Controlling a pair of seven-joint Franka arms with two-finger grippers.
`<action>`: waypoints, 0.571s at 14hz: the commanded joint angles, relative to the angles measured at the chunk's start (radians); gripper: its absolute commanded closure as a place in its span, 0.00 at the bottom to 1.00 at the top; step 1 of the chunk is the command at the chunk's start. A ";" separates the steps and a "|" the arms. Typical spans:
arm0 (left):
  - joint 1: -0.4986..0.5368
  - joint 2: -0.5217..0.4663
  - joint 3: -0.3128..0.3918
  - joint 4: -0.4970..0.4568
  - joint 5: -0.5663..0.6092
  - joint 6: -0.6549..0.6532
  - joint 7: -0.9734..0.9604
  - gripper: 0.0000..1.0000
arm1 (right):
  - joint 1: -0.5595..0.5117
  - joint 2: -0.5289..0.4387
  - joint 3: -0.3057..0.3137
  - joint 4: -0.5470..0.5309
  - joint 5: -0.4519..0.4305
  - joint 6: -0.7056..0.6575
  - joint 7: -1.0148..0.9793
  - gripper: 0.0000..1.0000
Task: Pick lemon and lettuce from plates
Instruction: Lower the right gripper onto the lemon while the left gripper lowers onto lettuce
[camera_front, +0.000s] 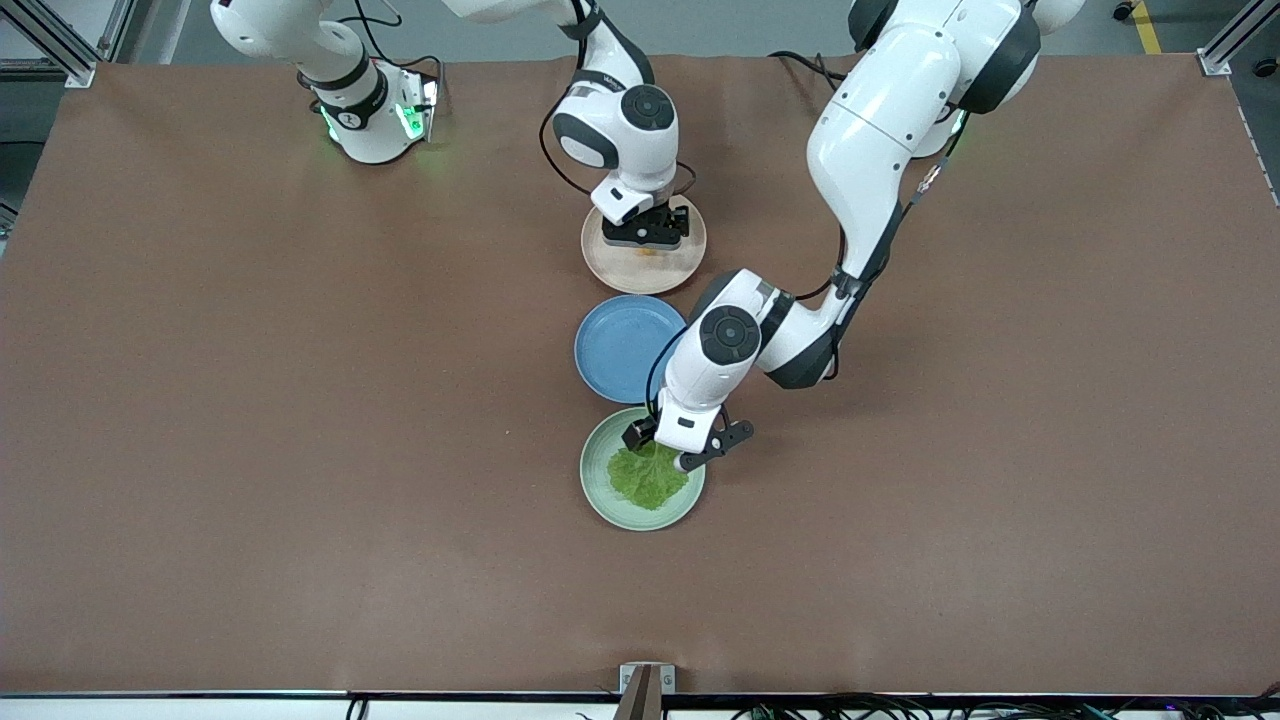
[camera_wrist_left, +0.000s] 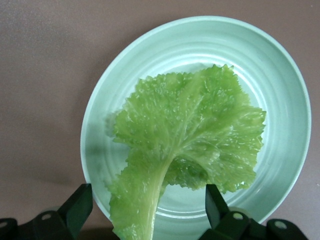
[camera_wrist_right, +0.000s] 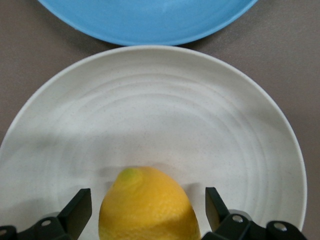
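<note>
The brown surface (camera_front: 300, 420) carries three round plates in a row near its middle, running from the edge where the arm bases stand toward the edge nearest the front camera: a beige plate (camera_front: 680, 275), a blue plate (camera_front: 610, 345) and a green plate (camera_front: 600, 490). The rims of neighbouring plates lie just beside one another.

The lemon (camera_wrist_right: 150, 205) rests on the beige plate (camera_wrist_right: 165, 115), on the part of that plate toward the base edge. In the front view only a small yellow-orange spot of it (camera_front: 647, 252) shows under the right arm's wrist. The right gripper (camera_wrist_right: 148, 210) is low over the beige plate. Its fingers (camera_wrist_right: 77, 207) are spread, one on each side of the lemon, with a gap between each finger and the fruit. The blue plate (camera_wrist_right: 150, 20) lies just past the beige plate's rim in the right wrist view.

The lettuce (camera_wrist_left: 190, 145) lies flat in the green plate (camera_wrist_left: 285, 75), with its pale stem rib pointing toward the blue plate. In the front view the leaf (camera_front: 645, 477) covers the plate's middle. The left gripper (camera_wrist_left: 148, 210) is low over the stem end of the leaf, at the green plate's rim nearest the blue plate. Its fingers (camera_wrist_left: 215, 200) are spread, one on each side of the stem, and they do not touch the leaf.
</note>
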 joint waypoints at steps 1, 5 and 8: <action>-0.012 0.018 0.013 0.023 0.013 0.003 -0.008 0.03 | 0.010 0.006 -0.012 0.013 -0.033 -0.007 0.030 0.00; -0.010 0.012 0.013 0.033 0.012 0.004 -0.007 0.02 | 0.011 0.005 -0.010 0.015 -0.033 -0.026 0.030 0.00; -0.009 0.004 0.011 0.041 0.010 0.004 -0.010 0.01 | 0.020 0.001 -0.010 0.018 -0.031 -0.046 0.031 0.00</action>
